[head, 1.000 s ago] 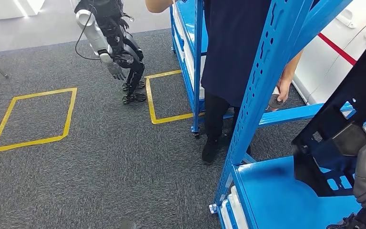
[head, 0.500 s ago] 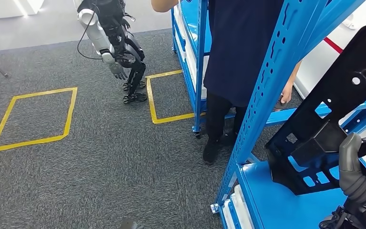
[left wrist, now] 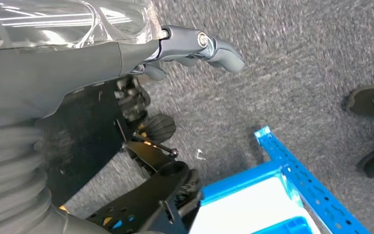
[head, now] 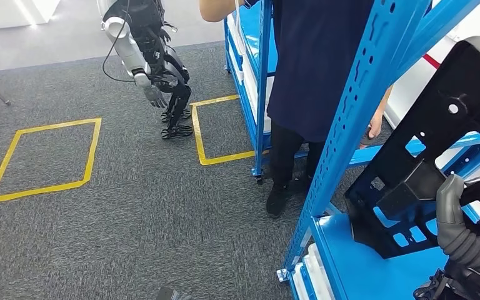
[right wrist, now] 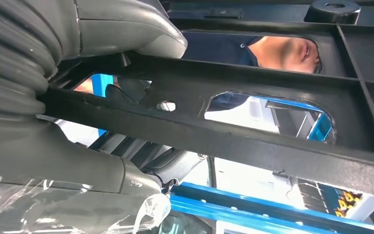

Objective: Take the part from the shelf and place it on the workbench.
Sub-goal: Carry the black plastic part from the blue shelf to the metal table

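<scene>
One black part (head: 425,169) gripped by right robot hand (head: 469,234), left robot hand (left wrist: 195,46) empty, fingers apart, two blue shelves (head: 356,262)

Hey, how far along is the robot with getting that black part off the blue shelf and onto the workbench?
Done: the right hand grips the black part, which is raised above the blue shelf deck. In hand: holding it at the blue shelf. Left: getting it to the workbench and setting it down. A person stands close beside the rack.
</scene>
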{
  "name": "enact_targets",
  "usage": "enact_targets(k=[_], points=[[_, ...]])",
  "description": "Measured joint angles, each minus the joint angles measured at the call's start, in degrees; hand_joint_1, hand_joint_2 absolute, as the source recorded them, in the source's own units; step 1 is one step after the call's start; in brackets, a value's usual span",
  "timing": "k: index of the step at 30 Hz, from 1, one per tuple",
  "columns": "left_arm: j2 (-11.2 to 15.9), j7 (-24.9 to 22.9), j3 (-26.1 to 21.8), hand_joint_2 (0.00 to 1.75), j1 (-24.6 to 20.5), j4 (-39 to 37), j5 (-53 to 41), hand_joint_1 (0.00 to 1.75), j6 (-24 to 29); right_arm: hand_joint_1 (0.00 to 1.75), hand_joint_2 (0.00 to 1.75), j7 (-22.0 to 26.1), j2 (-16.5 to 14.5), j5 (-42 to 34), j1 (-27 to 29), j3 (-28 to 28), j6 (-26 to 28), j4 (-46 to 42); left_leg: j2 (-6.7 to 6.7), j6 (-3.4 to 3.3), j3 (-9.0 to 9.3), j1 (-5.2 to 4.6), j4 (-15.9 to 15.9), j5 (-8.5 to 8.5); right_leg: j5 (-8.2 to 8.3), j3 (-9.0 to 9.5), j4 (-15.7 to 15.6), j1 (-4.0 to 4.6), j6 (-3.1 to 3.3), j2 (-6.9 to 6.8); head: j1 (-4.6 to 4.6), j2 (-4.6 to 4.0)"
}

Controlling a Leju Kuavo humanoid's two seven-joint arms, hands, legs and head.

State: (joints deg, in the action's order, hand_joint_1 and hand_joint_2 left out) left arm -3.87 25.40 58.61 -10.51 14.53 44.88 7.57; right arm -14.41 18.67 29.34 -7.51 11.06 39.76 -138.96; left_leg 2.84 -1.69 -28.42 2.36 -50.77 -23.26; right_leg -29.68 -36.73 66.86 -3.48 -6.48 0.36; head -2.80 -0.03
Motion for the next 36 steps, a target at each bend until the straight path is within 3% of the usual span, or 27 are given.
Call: enact_targets(k=[2,3,4,6,8,11,13,15,17,20,22,24,26,27,28,29,31,32,33,34,36], points=[[0.17,-0.01,-0.06,1.75,0.0,0.0,0.42,0.0,-0.48,1.75,1.75,0.03,-0.03,0.01,0.11,0.02,0.02,0.08,0.25,1.51,0.0,0.67,-1.09,-0.63,2.98,3.4,-7.36,-0.98,-1.69,0.58,0.04,0.0],[0.29,0.0,-0.1,1.75,-0.04,0.01,0.55,0.0,-0.64,1.75,1.75,0.06,-0.06,0.0,0.1,0.05,0.02,0.13,0.35,2.2,-0.25,0.9,-1.91,-1.09,3.09,4.44,-9.6,-1.04,-1.65,0.75,0.03,0.0],[0.41,0.0,-0.13,1.75,-0.07,0.01,0.61,0.0,-0.73,1.75,1.75,0.1,-0.06,0.0,0.06,0.09,0.02,0.16,0.42,2.75,-0.55,1.17,-2.59,-1.55,2.9,4.74,-10.3,-0.78,-1.06,0.87,-0.06,-0.01],[0.49,0.0,-0.16,1.75,0.03,0.02,0.64,0.0,-0.86,1.75,1.75,0.19,0.0,0.03,-0.11,0.12,0.02,0.16,0.4,3.42,-0.78,1.83,-3.57,-2.13,2.54,4.67,-9.68,0.26,1.29,0.48,-0.25,-0.02],[0.5,-0.01,-0.16,1.75,0.13,0.03,0.65,0.0,-0.91,1.75,1.75,0.25,0.05,0.08,-0.33,0.09,0.02,0.14,0.27,3.21,-0.49,2.32,-3.56,-2.27,3.22,4.78,-9.63,0.86,2.4,0.46,-0.35,-0.01],[0.47,0.0,-0.18,1.75,-0.11,0.05,0.66,0.0,-1.23,1.75,1.75,0.37,0.04,0.14,-0.58,0.11,0.02,0.13,0.11,2.05,-0.42,2.44,-2.85,-1.97,3.34,4.77,-9.69,1.51,2.86,0.68,-0.46,-0.01],[0.44,-0.08,-0.19,1.75,-0.17,0.07,0.71,0.0,-1.66,1.75,1.75,0.4,0.05,0.22,-0.61,0.13,0.02,0.13,0.04,2.26,-0.4,2.54,-2.71,-2.06,3.21,4.78,-9.69,1.83,3.16,0.72,-0.46,-0.01],[0.45,-0.35,-0.24,1.75,-0.16,0.07,0.88,0.0,-2.06,1.75,1.75,0.4,0.09,0.35,-0.63,0.13,0.02,0.13,0.0,3.03,-0.47,2.56,-2.82,-2.24,3.16,4.79,-9.72,1.82,3.23,0.68,-0.46,-0.01],[0.47,-0.76,-0.41,1.75,-0.13,0.07,1.15,0.0,-2.42,1.75,1.75,0.43,0.13,0.43,-0.62,0.13,0.02,0.14,-0.03,3.15,-0.67,2.46,-3.29,-2.57,3.21,4.81,-9.79,1.44,3.09,0.61,-0.47,-0.01],[0.49,-1.11,-0.79,1.75,-0.12,0.07,1.43,0.0,-2.74,1.75,1.75,0.59,0.13,0.4,-0.62,0.13,0.02,0.15,-0.1,2.12,-0.96,1.89,-3.57,-2.55,3.79,5.08,-10.55,0.95,2.33,0.63,-0.47,-0.01],[0.48,-1.11,-1.01,1.75,-0.12,0.07,1.49,0.0,-2.85,1.75,1.75,0.66,0.09,0.34,-0.45,0.11,0.02,0.18,-0.26,1.56,-0.27,1.75,-1.54,-0.93,3.92,5.27,-11.15,0.82,1.74,0.4,-0.42,0.0],[0.45,-1.2,-1.12,1.75,-0.16,0.07,1.51,0.0,-3.02,1.75,1.75,0.69,0.03,0.16,-0.26,0.18,0.02,0.26,-0.53,1.4,0.27,1.7,0.53,0.73,1.15,3.9,-8.03,0.84,1.54,0.03,-0.34,0.0],[0.39,-1.3,-1.15,1.75,-0.08,0.07,1.54,0.0,-3.2,1.75,1.75,0.73,-0.02,0.02,-0.18,0.26,0.02,0.37,-0.73,1.46,-0.17,1.39,0.8,1.27,-2.96,1.17,-1.15,0.88,1.32,-0.09,-0.28,-0.01],[0.36,-1.32,-1.16,1.75,0.02,0.07,1.55,0.0,-3.28,1.75,1.75,0.75,-0.03,0.01,-0.14,0.26,0.02,0.42,-0.74,1.59,-0.48,1.36,0.77,1.41,-3.96,0.31,1.53,0.86,1.09,-0.09,-0.26,-0.01],[0.33,-1.33,-1.16,1.75,0.13,0.07,1.56,0.0,-3.35,1.75,1.75,0.78,-0.05,0.01,-0.11,0.26,0.02,0.44,-0.7,1.76,-0.77,1.44,0.7,1.58,-3.84,0.35,2.32,0.72,0.77,-0.1,-0.27,0.0],[0.33,-1.35,-1.16,1.75,0.22,0.07,1.56,0.0,-3.4,1.75,1.75,0.8,-0.06,0.01,-0.11,0.26,0.02,0.45,-0.63,1.99,-1.09,1.64,0.53,1.74,-2.67,1.56,0.72,0.45,0.34,-0.1,-0.27,0.01],[0.39,-1.39,-1.21,1.75,0.28,0.07,1.61,0.0,-3.47,1.75,1.75,0.84,-0.31,0.0,-0.2,0.26,0.02,0.47,-0.38,2.75,-1.84,2.16,-0.22,1.84,0.34,6.22,-6.86,-0.18,-0.83,0.09,-0.27,0.01],[0.41,-1.41,-1.27,1.75,0.26,0.07,1.67,0.0,-3.49,1.75,1.75,0.84,-0.6,-0.01,-0.31,0.25,0.03,0.5,-0.2,3.27,-2.2,2.41,-0.67,1.83,1.57,7.9,-9.68,-0.16,-0.96,0.57,-0.31,0.0],[0.42,-1.44,-1.34,1.75,0.24,0.07,1.73,0.0,-3.54,1.75,1.75,0.85,-0.95,-0.01,-0.39,0.24,0.04,0.52,0.08,3.79,-2.48,2.66,-1.08,1.85,2.14,8.75,-11.25,0.01,-0.73,1.09,-0.37,-0.01],[0.39,-1.47,-1.4,1.75,0.23,0.07,1.82,0.0,-3.58,1.75,1.75,0.86,-1.2,-0.01,-0.46,0.2,0.04,0.55,0.4,4.33,-2.74,2.89,-1.29,1.99,2.08,8.86,-11.65,0.51,-0.05,1.59,-0.38,-0.01],[0.22,-1.65,-1.46,1.75,0.36,0.08,1.89,0.0,-3.71,1.75,1.75,0.95,-1.2,0.08,-0.7,0.15,0.04,0.57,0.94,5.37,-3.2,3.46,-1.13,2.55,2.38,8.47,-11.9,1.13,1.96,1.77,-0.38,-0.01]])
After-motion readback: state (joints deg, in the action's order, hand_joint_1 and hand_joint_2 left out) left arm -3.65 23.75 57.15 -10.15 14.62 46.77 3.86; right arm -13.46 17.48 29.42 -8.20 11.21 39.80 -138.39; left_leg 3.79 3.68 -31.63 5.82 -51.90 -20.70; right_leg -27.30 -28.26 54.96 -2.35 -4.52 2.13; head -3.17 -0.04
